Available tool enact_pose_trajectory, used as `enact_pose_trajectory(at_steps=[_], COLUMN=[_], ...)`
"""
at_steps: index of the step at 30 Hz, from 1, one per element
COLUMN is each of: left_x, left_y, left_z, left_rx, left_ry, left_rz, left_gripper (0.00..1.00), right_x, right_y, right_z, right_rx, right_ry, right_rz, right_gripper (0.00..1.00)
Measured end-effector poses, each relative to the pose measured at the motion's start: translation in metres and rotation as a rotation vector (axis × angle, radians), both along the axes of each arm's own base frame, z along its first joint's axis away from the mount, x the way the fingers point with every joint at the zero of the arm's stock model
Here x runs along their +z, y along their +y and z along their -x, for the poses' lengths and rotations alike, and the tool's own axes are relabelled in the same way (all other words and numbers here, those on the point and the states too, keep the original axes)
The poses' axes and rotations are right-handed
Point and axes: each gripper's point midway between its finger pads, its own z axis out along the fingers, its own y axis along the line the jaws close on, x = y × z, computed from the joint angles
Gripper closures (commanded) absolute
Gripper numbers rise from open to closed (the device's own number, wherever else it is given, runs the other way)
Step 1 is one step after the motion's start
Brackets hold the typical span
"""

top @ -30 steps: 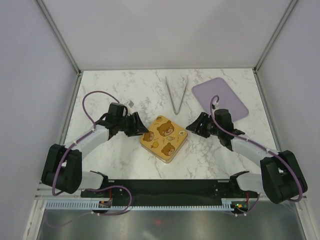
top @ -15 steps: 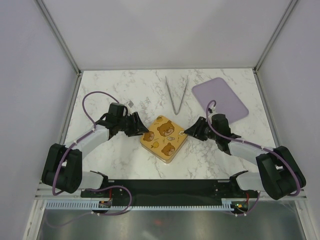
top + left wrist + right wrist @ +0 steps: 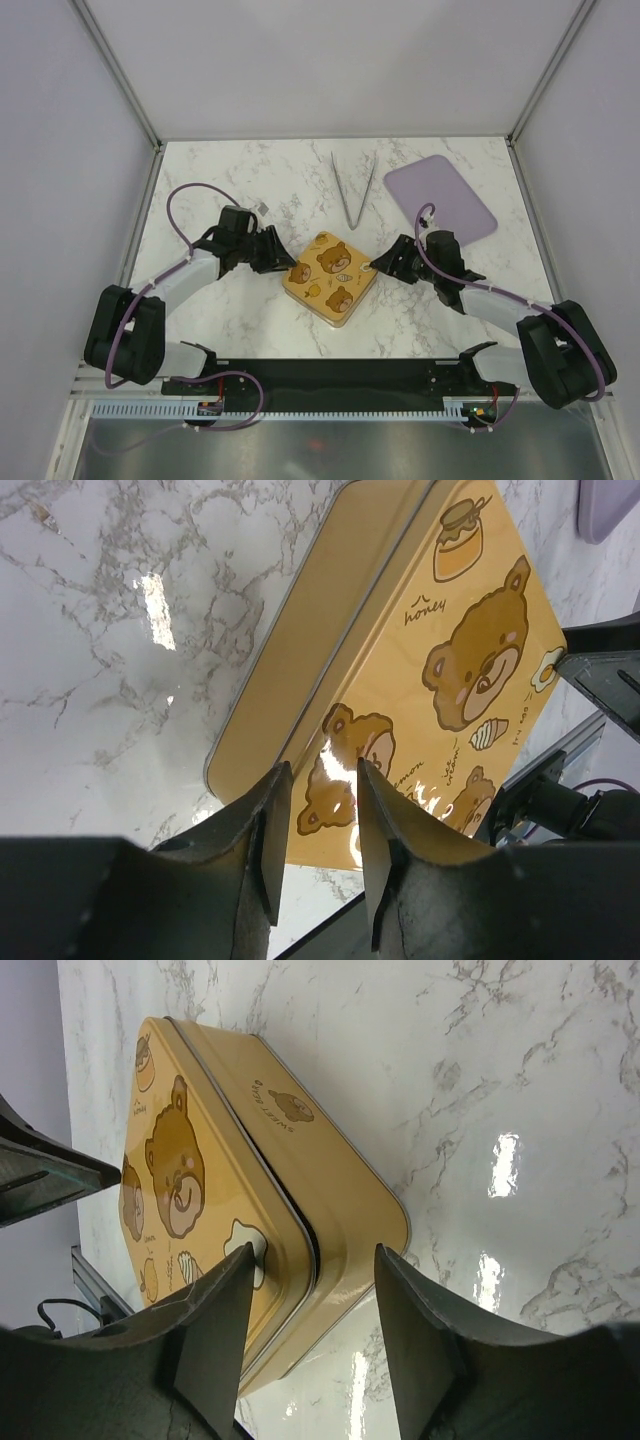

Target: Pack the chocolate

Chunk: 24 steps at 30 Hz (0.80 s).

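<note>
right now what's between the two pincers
The yellow bear tin, lid on, sits between the left pincer and the right pincer. The top view shows it best.

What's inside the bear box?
The lid is on the box, so the inside is covered. You can see only the bear pictures on top and the yellow sides. No chocolate shows anywhere, so I can't tell if any is in there.

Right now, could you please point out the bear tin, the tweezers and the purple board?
bear tin (image 3: pixel 328 277): top view, middle of lid.
tweezers (image 3: pixel 350 221): top view, joined end.
purple board (image 3: pixel 452 188): top view, its centre.
</note>
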Motion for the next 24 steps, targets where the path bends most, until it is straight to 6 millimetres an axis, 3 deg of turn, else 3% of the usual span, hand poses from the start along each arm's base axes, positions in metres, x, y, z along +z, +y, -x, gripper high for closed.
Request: enact_pose_trajectory(at_steps=[5, 15, 19, 21, 24], left_x=[-0.003, -0.006, -0.007, -0.006, -0.005], left_y=[-0.003, 0.000, 0.002, 0.003, 0.004], left_z=[-0.002, -0.003, -0.005, -0.005, -0.003], left_rx=[-0.006, 0.010, 0.021, 0.026, 0.038], left_ry=[0.015, 0.015, 0.007, 0.002, -0.009], left_rz=[-0.003, -0.026, -0.042, -0.047, -0.061], left_gripper=[0.61, 0.70, 0.72, 0.71, 0.62], right_x=[0.002, 0.000, 0.000, 0.000, 0.001], right_y=[0.001, 0.006, 0.009, 0.009, 0.011], right_z=[0.001, -0.001, -0.004, -0.005, -0.005], right_rx=[0.011, 0.001, -0.006, -0.006, -0.001], right_ry=[-0.006, -0.049, -0.069, -0.075, -0.076], right_rz=[-0.002, -0.074, -0.087, -0.089, -0.082], right_gripper=[0.46, 0.71, 0.69, 0.60, 0.52])
